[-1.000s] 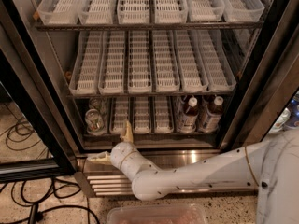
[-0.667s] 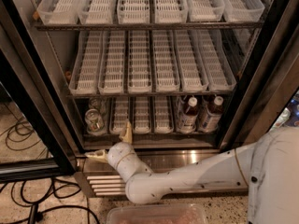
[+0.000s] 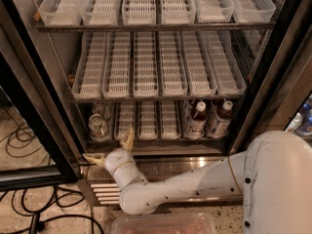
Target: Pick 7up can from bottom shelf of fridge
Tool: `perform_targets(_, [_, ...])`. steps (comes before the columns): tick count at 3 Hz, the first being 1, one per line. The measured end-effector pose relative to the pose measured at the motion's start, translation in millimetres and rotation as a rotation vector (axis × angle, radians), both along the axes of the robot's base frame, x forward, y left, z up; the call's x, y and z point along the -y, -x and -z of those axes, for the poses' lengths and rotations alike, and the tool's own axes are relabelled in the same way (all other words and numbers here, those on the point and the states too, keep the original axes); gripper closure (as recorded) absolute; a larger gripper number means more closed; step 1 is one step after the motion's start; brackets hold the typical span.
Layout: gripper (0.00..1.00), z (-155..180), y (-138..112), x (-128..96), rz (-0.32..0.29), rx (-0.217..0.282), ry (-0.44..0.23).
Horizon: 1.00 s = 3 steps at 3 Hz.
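The 7up can [image 3: 98, 126] stands at the left end of the dim bottom shelf [image 3: 146, 138] of the open fridge [image 3: 263, 62], its shiny silver top facing me. My gripper [image 3: 111, 151] is just in front of the shelf's front edge, below and slightly right of the can. It is open and empty, with one tan fingertip [image 3: 128, 139] pointing up and the other [image 3: 93, 158] pointing left. It does not touch the can.
Two white-capped brown bottles [image 3: 196, 119] [image 3: 219, 118] stand at the right of the bottom shelf. Two upper tiers hold white slotted trays [image 3: 146, 67]. The louvred steel base panel [image 3: 170, 172] is below. Black cables [image 3: 24, 140] lie on the floor at left. A clear bin [image 3: 163, 224] is at the bottom.
The gripper and wrist have shifted a little to the left along the fridge's base. The can and bottles have not moved.
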<state>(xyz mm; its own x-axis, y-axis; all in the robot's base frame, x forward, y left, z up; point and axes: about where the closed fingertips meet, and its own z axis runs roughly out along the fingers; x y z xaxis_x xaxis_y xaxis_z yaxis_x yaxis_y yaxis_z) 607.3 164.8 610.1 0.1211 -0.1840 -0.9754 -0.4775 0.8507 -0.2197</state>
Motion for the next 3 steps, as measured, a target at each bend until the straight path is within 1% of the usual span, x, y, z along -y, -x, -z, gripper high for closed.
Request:
perform_targets(1, [0.00, 0, 0, 0, 0.000, 0.000, 0.000])
perform_targets(2, [0.14, 2, -4, -15, -0.032, 0.010, -0.006])
perform_targets(3, [0.18, 4, -12, -35, -0.064, 0.029, -0.015])
